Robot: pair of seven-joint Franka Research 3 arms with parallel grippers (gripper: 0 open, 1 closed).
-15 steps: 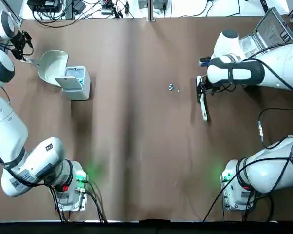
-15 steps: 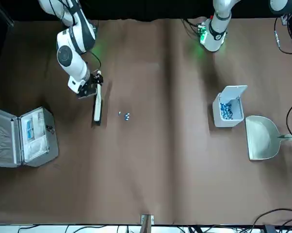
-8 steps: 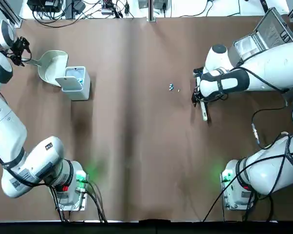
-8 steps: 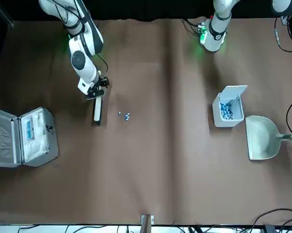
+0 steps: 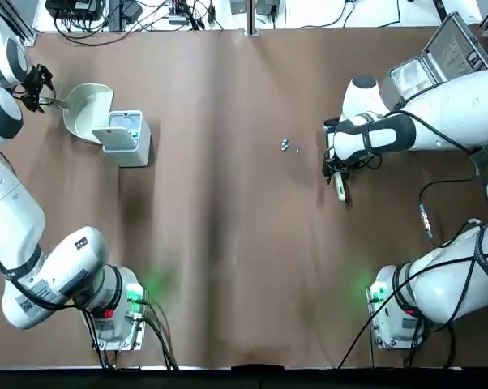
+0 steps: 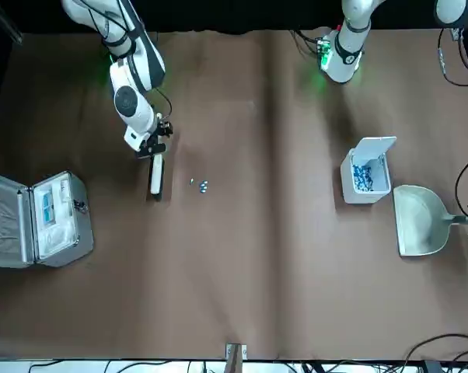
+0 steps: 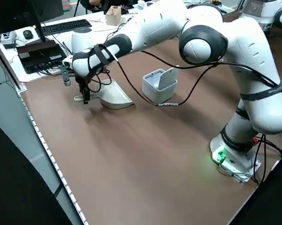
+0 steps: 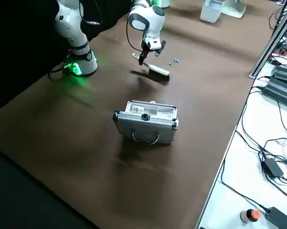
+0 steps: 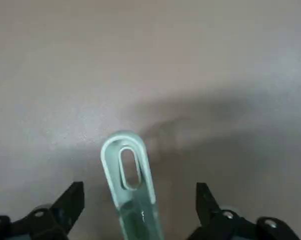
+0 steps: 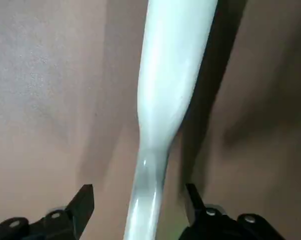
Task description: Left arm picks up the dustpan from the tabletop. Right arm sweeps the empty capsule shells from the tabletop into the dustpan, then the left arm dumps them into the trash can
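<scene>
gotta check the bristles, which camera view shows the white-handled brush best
The right side view: it shows the white plastic-handled brush with handle and dark bristles. The front view also shows both; the top view only the handle's end, the right wrist view a handle close-up. The left views miss it.

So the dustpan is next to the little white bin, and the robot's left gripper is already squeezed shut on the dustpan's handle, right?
Not quite: the left gripper isn't squeezed shut. The left wrist view shows its fingers wide open, one on each side of the handle. The dustpan is indeed next to the little white bin.
</scene>
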